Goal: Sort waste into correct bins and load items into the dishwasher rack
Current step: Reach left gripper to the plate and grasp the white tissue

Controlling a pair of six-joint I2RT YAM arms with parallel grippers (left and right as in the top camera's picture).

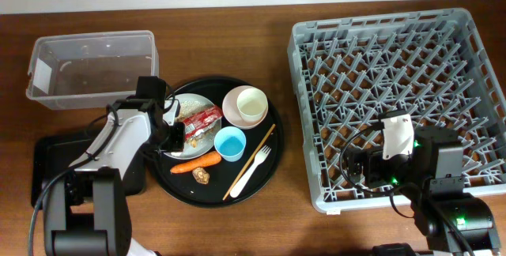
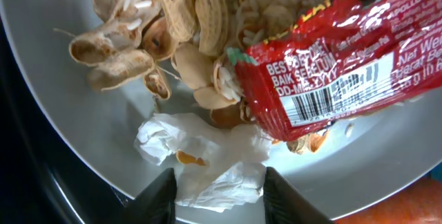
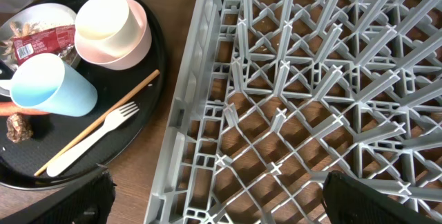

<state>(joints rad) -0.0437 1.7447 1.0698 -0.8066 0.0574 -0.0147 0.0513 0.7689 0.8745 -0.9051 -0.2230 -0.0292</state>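
Grey rack (image 1: 395,90) holds nothing, and no waste is visible in the clear tub (image 1: 91,66). The plate (image 2: 90,127), bowl (image 1: 237,112), cream cup (image 1: 251,104), blue cup (image 1: 230,143), fork (image 1: 253,169), wrapper (image 2: 345,58) and carrot (image 1: 196,162) all sit on the round tray (image 1: 174,189). The left tool (image 2: 219,191) is closing, straddling the tissue (image 2: 200,162) on the plate. The right tool (image 3: 221,196) is released above the rack. By this evidence, nearly every step is left.

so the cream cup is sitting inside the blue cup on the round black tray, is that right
Not quite. The cream cup sits inside the pinkish-white bowl, not the blue cup, which stands on its own beside the bowl. All of them are on the round black tray. The right wrist view shows it most clearly.
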